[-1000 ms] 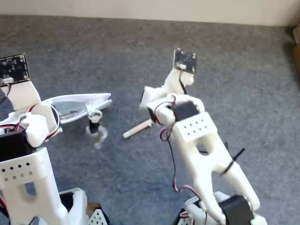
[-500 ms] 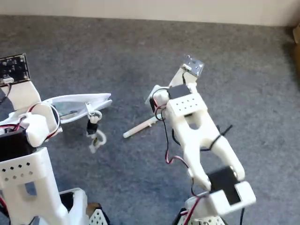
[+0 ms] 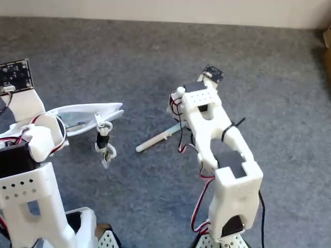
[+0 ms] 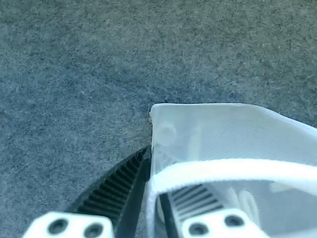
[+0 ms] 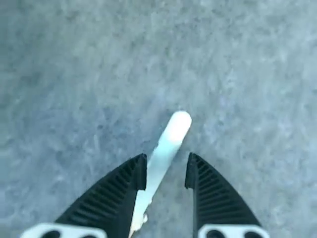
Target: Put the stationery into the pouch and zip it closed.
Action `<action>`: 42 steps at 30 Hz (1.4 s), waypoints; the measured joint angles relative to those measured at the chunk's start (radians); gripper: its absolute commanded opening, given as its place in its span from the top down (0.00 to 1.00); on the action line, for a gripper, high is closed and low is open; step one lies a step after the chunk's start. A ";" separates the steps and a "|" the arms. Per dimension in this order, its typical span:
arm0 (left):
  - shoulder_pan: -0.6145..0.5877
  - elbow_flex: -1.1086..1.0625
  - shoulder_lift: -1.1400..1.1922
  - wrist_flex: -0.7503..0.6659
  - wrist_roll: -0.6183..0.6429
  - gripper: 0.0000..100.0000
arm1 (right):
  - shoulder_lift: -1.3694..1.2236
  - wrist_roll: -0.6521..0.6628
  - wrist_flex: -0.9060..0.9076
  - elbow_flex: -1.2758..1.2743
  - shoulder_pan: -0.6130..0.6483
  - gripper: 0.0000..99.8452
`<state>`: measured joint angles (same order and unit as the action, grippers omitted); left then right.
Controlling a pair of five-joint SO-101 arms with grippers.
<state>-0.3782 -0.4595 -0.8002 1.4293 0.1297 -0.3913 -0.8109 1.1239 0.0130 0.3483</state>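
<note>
Found the left end effector clamped tight on the rim of the white mesh pouch. Made out, in the high view, a small pull charm dangling from the pouch's tip. Found the white pen flat on the grey carpet, beyond that tip and apart from the pouch. Saw, in the right wrist view, the right end effector astride the pen, narrowly parted around it.

You had a white pen on speckled grey carpet. Your pouch was white, the fingers ribbed black.
</note>
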 measured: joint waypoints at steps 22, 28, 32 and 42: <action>0.000 -0.017 -0.002 -0.006 0.000 0.99 | -0.224 0.000 0.261 0.351 -0.002 1.00; 0.000 -0.017 -0.002 -0.006 0.000 0.99 | -0.224 0.000 0.399 0.468 -0.002 1.00; 0.000 -0.017 -0.002 -0.006 0.000 0.99 | -0.224 0.000 0.488 0.543 0.003 1.00; 0.000 -0.017 -0.002 -0.006 0.000 0.99 | -0.224 0.000 0.617 0.667 0.066 1.00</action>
<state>-0.3782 -0.4764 -0.8017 1.4231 0.1297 -0.6153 -0.8109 1.7407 0.6805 0.4143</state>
